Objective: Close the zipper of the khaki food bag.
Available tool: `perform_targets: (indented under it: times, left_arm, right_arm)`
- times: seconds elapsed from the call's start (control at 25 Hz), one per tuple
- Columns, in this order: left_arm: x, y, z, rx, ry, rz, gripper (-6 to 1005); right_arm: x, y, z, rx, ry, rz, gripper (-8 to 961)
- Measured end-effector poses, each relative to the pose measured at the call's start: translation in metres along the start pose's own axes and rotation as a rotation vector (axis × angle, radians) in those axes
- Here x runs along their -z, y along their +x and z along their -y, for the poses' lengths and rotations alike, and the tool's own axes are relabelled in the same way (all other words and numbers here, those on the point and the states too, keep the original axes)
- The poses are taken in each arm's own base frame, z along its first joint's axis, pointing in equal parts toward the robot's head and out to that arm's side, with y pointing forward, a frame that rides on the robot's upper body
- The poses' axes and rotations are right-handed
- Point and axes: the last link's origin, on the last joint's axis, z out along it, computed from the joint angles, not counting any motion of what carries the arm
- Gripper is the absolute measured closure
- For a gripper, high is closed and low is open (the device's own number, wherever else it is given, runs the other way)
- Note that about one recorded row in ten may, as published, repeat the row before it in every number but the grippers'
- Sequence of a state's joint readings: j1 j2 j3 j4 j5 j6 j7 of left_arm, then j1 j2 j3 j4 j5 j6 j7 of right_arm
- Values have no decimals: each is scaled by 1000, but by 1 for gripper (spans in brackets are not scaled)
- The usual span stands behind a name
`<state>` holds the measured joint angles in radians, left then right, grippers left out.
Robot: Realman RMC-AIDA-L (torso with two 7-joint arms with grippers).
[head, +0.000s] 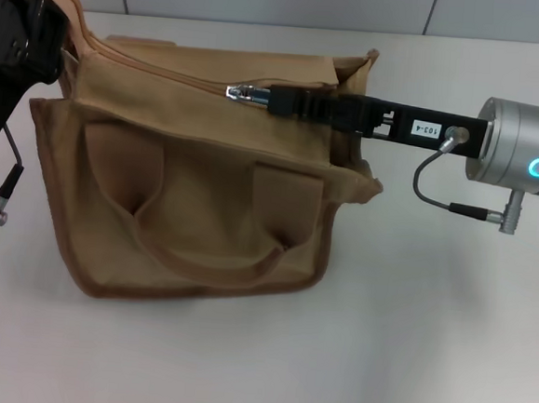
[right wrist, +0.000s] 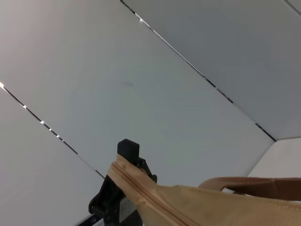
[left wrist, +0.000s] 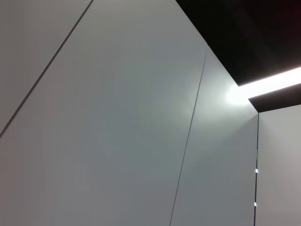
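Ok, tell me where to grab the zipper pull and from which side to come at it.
Pinch the silver pull tab by its flat end. It lies along the zipper on top of the khaki food bag, pointing right, so come from the right, in line with the zip. The right gripper is already there; the left gripper holds the bag's left end.

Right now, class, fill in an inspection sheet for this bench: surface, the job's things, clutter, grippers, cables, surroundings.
Surface: white table, bare around the bag.
Job's things: khaki food bag lies on the table; zipper runs along its top panel, silver pull tab about midway.
Clutter: nothing seen.
Grippers: right gripper reaches across the bag top, shut on the pull tab; left gripper at the bag's far left corner, gripping the bag's edge there.
Cables: short grey cable loops under the right wrist; another hangs by the left arm.
Surroundings: pale panelled wall behind.
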<state>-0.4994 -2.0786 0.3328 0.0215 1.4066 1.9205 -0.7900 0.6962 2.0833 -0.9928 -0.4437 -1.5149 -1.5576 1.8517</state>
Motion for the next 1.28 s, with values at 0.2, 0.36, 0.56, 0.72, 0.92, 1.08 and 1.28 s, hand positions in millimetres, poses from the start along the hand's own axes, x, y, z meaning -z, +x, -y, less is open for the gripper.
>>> perform_targets:
  times: [0.2,0.36,0.56,0.72,0.92,1.08,1.28]
  left_arm:
    - [0,0,0,0,1,0,880]
    - [1,1,1,-4,9,-5,878]
    - [7,5,5,-19,34,-12,875]
    - [11,7,6,-26,51,-17,872]
    - [15,10,9,-36,74,-27,869]
    - [16,11,9,-42,81,-31,867]
    - [19,13,11,-47,93,-35,864]
  right_arm:
    - [2,1,0,1,2,4,949]
    - [3,1,2,3,11,6,949]
    - [6,2,1,18,9,2,949]
    - [9,4,2,16,13,4,949]
    - [15,5,1,14,12,8,949]
    - [23,6,1,10,15,16,950]
    - [40,7,3,-5,36,65,950]
